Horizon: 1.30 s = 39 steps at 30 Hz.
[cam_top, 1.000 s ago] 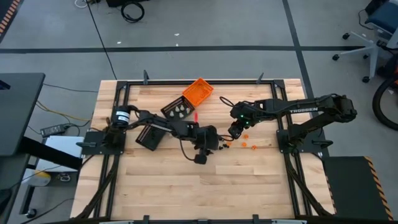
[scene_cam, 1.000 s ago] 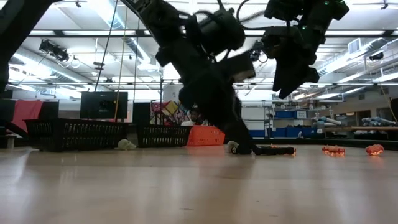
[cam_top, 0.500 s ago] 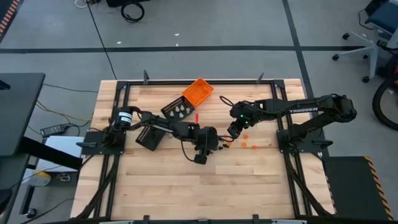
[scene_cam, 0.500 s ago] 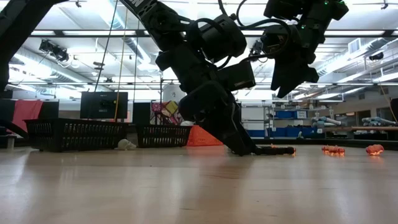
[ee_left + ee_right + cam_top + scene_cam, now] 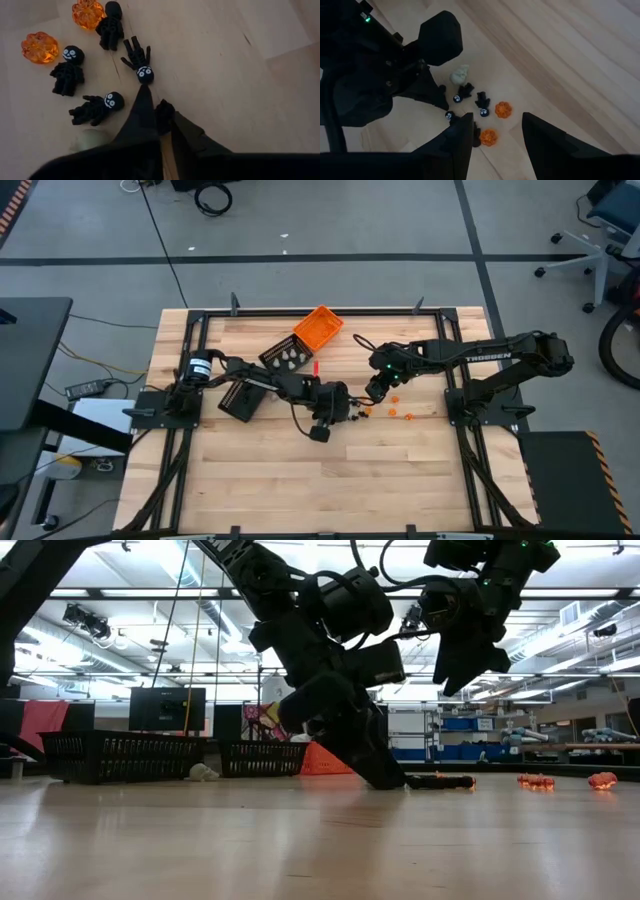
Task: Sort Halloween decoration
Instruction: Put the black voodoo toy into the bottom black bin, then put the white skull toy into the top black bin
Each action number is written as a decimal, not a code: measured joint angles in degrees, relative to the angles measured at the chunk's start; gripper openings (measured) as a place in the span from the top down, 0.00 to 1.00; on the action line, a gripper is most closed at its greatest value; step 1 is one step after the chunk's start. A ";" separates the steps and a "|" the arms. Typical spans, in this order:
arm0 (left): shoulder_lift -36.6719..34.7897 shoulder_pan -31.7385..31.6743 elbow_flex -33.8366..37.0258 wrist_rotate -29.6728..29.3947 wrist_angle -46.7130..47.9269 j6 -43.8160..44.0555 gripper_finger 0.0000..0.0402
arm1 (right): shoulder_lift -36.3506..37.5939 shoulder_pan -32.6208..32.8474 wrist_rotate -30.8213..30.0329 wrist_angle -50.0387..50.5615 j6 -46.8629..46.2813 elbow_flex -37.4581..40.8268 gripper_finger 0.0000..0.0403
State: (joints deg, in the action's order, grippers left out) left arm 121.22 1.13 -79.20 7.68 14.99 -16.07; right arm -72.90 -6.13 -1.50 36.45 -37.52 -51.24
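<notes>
The Halloween decoration lies in a small heap at mid-table: black skeleton figures [image 5: 67, 70], orange pumpkins [image 5: 40, 47] and a whitish skull [image 5: 92, 140]. My left gripper [image 5: 348, 413] slants down into the heap with its fingertips on the wood [image 5: 395, 782], shut on one black skeleton. My right gripper [image 5: 497, 132] hangs open above the heap, to its right [image 5: 378, 392], with nothing between its fingers. More orange pumpkins [image 5: 400, 414] lie on the table right of the heap. My left gripper pinches a black skeleton [image 5: 164, 112] between its two fingers, a little behind their tips. The fingers slant down from the table's left and far side. Only a dark ribbed lump shows between them, low at the table; I cannot tell which part it is.
An orange tray [image 5: 318, 328] stands at the far edge. A black tray [image 5: 284, 356] with whitish pieces is beside it, and another black tray [image 5: 238, 400] is at the left. A small red thing [image 5: 316, 367] lies near them. Bare wood fills the near half.
My left gripper has shut among the black skeletons, its fingertips staying at the table. It has taken hold of one. The whitish skull that showed beside its finger in the low view is now hidden behind it.
</notes>
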 joint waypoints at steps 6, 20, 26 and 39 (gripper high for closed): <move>-2.59 -0.93 0.37 -0.55 2.17 -0.03 1.00 | 0.00 0.00 0.02 0.25 0.04 0.00 0.57; -17.70 -1.93 0.14 0.53 9.84 6.05 1.00 | 0.00 0.02 -1.73 1.86 0.21 -0.02 0.57; -26.94 -3.04 0.18 0.55 13.13 8.61 1.00 | 0.02 0.07 -4.33 0.47 0.17 -0.02 0.57; -35.93 -7.91 0.11 -0.45 15.98 10.73 1.00 | 0.02 0.02 -6.67 -5.39 1.96 -0.02 0.57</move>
State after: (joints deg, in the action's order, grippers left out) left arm 85.29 -6.79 -79.09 7.23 30.98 -5.34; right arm -72.88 -6.11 -8.17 31.06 -35.55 -51.27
